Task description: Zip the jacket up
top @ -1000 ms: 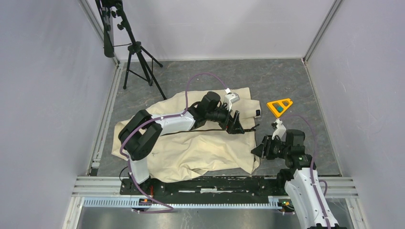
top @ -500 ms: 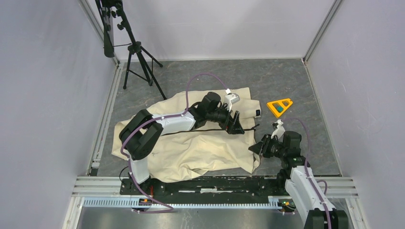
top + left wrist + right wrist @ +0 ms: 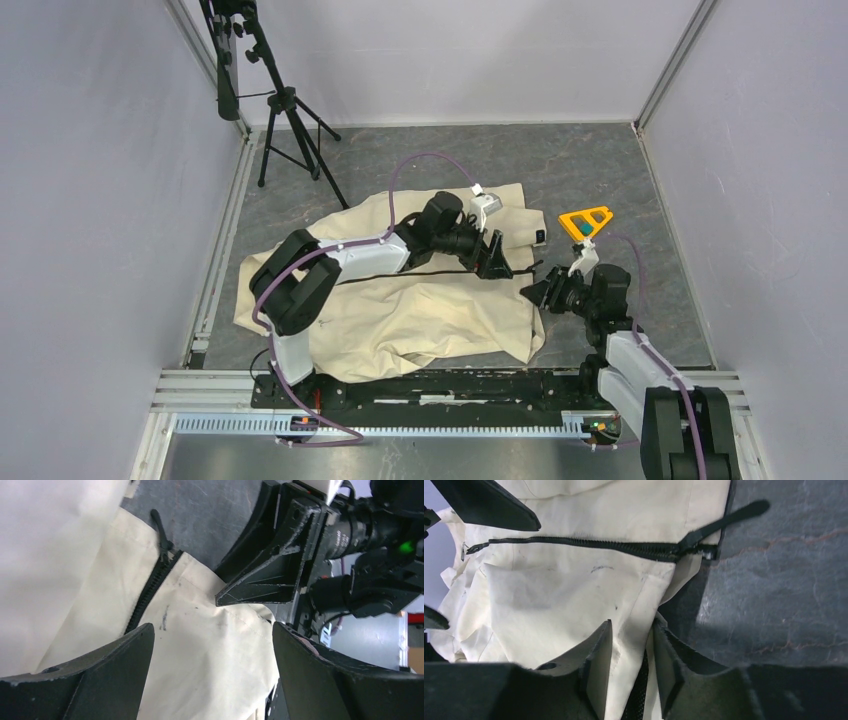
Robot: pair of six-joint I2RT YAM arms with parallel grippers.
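- Jacket (image 3: 420, 310) sprawls mid-table (image 3: 620, 170); grey surface shows past its 12 and 3 o'clock edges.
- Left gripper (image 3: 212, 630): jaws wide apart above zipper (image 3: 589, 545), holding nothing.
- Right gripper (image 3: 633, 635): narrow gap straddling the jacket's 3 o'clock edge; grip unclear.

Wrinkled cream jacket (image 3: 420, 320), spread flat, dark zipper (image 3: 589, 544)
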